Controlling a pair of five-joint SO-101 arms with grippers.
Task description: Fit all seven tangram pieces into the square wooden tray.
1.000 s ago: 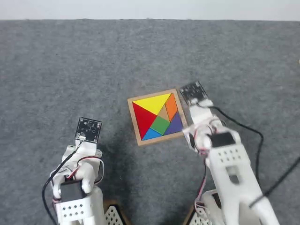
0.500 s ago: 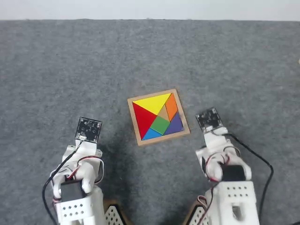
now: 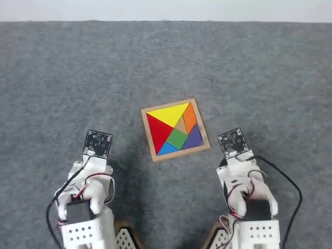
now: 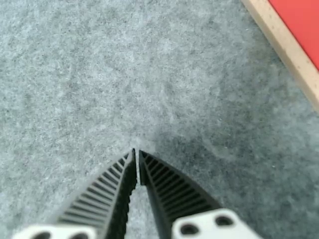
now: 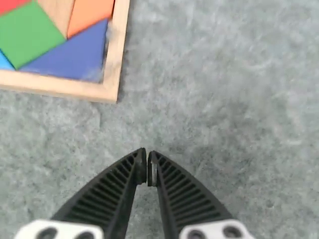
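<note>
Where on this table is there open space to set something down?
The grey felt is bare beyond the tray, toward the far edge, and out to both sides. A smaller patch lies on the tray's near side, between the left gripper and the right gripper. Tightest is beside the tray, next to either gripper.

Pale wooden tray [image 3: 149, 136] on a mottled grey felt [image 3: 78, 67]. Inside, by clock face: yellow triangle [image 3: 168, 114] at 12, orange piece [image 3: 190, 118] at 2, violet triangle [image 3: 194, 139] at 4, green square [image 3: 178, 138] at 6, light blue triangle [image 3: 167, 148] at 7, red triangle [image 3: 157, 132] at 9, tan triangle [image 3: 181, 125] at centre. Black and ribbed: left gripper [image 4: 136, 153], right gripper [image 5: 147, 167].
</note>
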